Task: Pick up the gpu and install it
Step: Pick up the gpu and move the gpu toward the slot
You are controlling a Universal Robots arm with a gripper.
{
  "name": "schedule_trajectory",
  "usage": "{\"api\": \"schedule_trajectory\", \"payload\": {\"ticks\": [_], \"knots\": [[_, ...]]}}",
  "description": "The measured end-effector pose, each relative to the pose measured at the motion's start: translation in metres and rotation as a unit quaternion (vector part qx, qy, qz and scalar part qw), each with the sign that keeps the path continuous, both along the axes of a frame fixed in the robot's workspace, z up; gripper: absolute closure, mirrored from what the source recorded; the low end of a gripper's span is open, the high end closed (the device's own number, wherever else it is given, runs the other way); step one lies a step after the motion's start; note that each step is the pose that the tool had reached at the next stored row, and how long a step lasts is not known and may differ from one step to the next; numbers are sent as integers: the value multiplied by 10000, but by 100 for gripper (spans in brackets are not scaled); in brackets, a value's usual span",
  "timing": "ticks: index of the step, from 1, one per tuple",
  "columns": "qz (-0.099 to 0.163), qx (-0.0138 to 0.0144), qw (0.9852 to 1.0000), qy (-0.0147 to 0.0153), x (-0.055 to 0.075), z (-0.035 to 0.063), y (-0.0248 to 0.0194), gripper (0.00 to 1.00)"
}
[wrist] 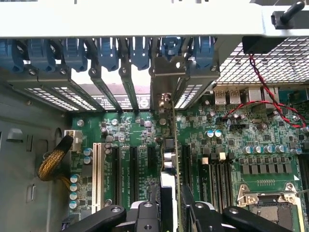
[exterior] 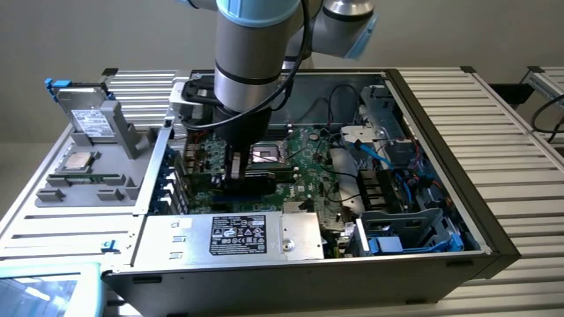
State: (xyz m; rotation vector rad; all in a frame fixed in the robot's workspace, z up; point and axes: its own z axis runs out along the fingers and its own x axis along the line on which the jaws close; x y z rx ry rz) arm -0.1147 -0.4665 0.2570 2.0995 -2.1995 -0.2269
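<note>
Exterior view: your hand (exterior: pixel 234 158) is closed on the gpu (exterior: pixel 236 178), held on edge over the motherboard (exterior: pixel 304 168) beside its processor socket (exterior: pixel 267 154). Wrist view: the gpu's long axis runs parallel to the motherboard's expansion slots (wrist: pixel 133 166), toward the rear brackets (wrist: pixel 126 82).

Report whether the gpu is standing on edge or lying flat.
On edge: the gpu shows as a thin strip clamped in the gripper, perpendicular to the motherboard. Seated in its slot or not: cannot tell.
</note>
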Motion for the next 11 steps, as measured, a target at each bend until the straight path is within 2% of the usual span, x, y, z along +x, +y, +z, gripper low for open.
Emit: {"api": "schedule_trajectory", "payload": {"ticks": [11], "knots": [[-4,0,10000,21,15,11,-22,72]]}}
